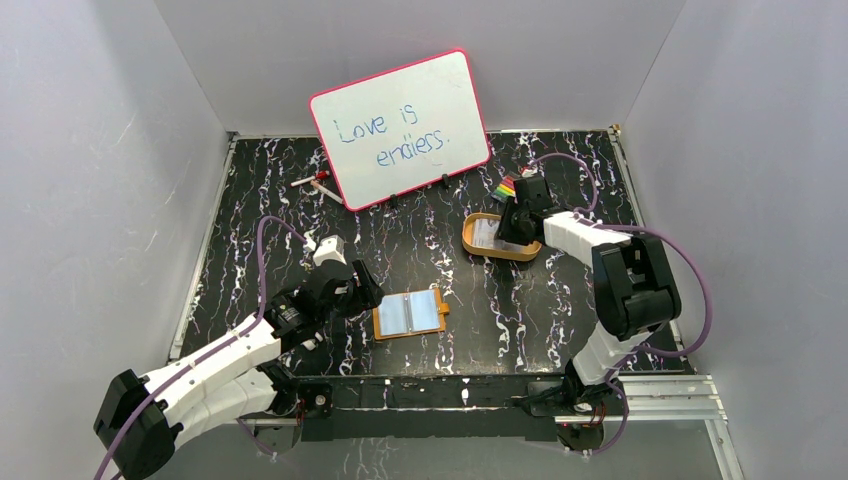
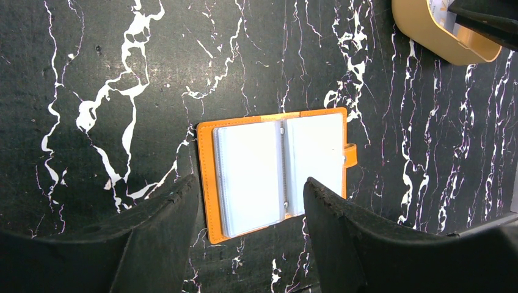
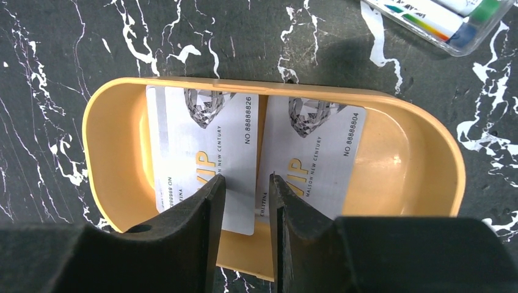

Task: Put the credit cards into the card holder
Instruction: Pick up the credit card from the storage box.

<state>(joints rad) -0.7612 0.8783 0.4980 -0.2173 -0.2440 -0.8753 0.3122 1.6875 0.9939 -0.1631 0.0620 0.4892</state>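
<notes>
**Top view:** the card holder [image 1: 410, 314] lies open at 6 o'clock. The credit cards [image 1: 486, 233] are in the orange tray [image 1: 500, 254], at 2 o'clock from it.
**Left wrist:** the left gripper [image 2: 250, 182] is held wide and empty.
**Right wrist:** the right gripper [image 3: 246, 180] is set narrow astride two cards' adjoining edges, so both or neither may be pinched.

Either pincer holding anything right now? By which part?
Nothing held. Left pincer is open above the open card holder. Right pincer has its jaws apart over the seam between two credit cards lying in the orange tray, clamping neither.
</notes>
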